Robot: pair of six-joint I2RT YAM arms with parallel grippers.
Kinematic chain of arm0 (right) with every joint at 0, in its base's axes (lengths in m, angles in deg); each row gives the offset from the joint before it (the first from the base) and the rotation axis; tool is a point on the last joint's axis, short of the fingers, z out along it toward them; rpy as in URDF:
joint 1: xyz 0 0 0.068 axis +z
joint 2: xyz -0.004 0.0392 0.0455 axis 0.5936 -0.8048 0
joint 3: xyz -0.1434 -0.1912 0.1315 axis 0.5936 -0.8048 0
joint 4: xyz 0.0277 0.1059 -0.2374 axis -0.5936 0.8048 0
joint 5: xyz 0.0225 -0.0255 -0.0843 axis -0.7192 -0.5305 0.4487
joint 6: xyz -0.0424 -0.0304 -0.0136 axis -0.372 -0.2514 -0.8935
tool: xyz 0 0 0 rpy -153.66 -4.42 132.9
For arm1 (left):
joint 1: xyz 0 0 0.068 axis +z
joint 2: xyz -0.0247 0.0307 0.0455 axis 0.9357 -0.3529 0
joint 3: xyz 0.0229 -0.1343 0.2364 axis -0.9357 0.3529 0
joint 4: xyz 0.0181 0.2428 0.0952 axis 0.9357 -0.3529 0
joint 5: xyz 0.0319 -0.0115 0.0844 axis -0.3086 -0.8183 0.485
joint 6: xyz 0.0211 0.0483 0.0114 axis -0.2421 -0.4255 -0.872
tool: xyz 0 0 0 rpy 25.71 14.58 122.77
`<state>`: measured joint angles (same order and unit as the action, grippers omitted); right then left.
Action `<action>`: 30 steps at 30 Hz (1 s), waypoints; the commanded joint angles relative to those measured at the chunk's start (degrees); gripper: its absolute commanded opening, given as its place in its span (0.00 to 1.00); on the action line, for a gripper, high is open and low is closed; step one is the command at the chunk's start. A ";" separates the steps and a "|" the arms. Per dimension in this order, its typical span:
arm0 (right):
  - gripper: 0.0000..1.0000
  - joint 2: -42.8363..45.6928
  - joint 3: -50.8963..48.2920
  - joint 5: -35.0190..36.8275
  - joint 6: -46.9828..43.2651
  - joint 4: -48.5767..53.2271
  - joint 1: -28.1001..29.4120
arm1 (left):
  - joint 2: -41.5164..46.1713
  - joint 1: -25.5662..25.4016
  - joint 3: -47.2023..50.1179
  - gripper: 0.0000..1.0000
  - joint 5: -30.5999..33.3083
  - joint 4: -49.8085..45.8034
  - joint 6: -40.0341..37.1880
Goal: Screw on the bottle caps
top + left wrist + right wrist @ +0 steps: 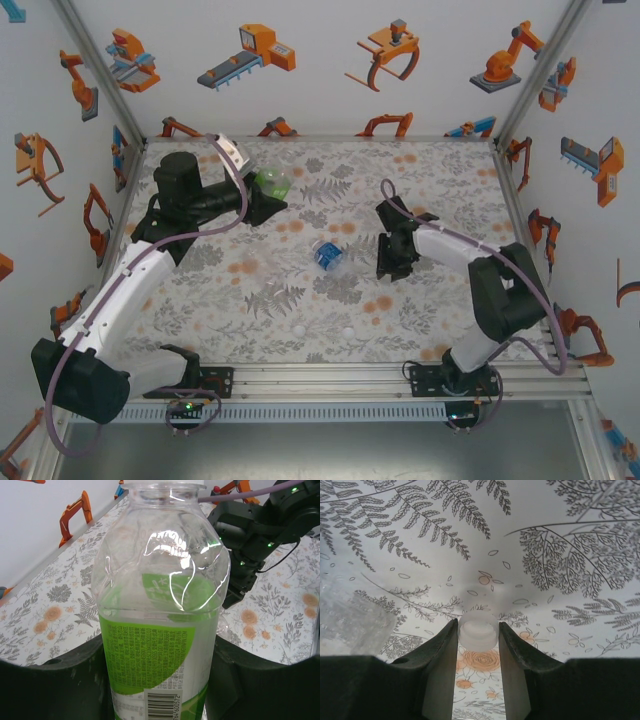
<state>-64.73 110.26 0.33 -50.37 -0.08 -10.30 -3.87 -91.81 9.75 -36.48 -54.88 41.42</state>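
Right claw [477,626] is clenched on a white cap [478,636] down at the tabletop [560,510]. Left claw [160,695] is clamped round the green bottle [160,605], far left. Risk: the tiny cap pops from the fingertips, or it seats crooked and cross-threads.

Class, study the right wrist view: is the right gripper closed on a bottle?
No, the right gripper is clamped on a small white cap, with no bottle between its jaws.

Bare table [450,190] far right; blue-label bottle [328,255] mid-table, green bottle [272,183] and left arm [130,285] at far left.
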 commanded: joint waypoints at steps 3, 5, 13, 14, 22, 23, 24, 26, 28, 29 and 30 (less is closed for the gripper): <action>0.40 -1.40 1.72 -0.76 -2.24 1.28 -0.35 | 0.90 -0.37 0.21 0.02 0.15 -0.51 -1.10; 0.42 -0.72 1.94 -0.43 -2.06 1.74 -0.35 | 0.93 -0.35 0.17 0.02 0.11 -0.59 -1.10; 0.46 3.31 2.66 -0.90 -1.40 4.35 -0.30 | 0.83 -0.31 0.17 0.02 -0.01 -0.42 -1.00; 0.46 3.64 2.43 -1.39 -1.28 4.30 -0.28 | 0.80 -0.35 0.16 0.02 0.01 -0.44 -0.94; 0.46 2.78 1.18 -3.14 -0.57 3.59 -0.26 | 0.70 -0.31 0.16 0.02 -0.09 -0.29 -0.83; 0.46 2.55 1.16 -3.14 -0.59 3.65 -0.34 | 0.65 -0.37 0.16 0.02 -0.12 -0.28 -0.81; 0.46 2.38 1.25 -3.16 -0.68 3.63 -0.28 | 0.62 -0.37 0.19 0.02 -0.10 -0.28 -0.74; 0.46 2.06 1.18 -3.31 -0.70 3.32 -0.25 | 0.60 -0.37 0.17 0.02 -0.13 -0.32 -0.74; 0.45 1.84 1.15 -3.31 -0.72 3.15 -0.27 | 0.55 -0.37 0.17 0.02 -0.07 -0.27 -0.75; 0.45 1.71 1.27 -3.19 -0.73 3.20 -0.27 | 0.57 -0.35 0.18 0.02 -0.09 -0.30 -0.74; 0.45 1.59 1.32 -3.05 -0.69 3.15 -0.22 | 0.55 -0.32 0.18 0.02 -0.05 -0.27 -0.74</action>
<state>-62.35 111.31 -2.58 -51.66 2.65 -10.37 -3.87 -91.84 9.75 -35.91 -55.21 41.35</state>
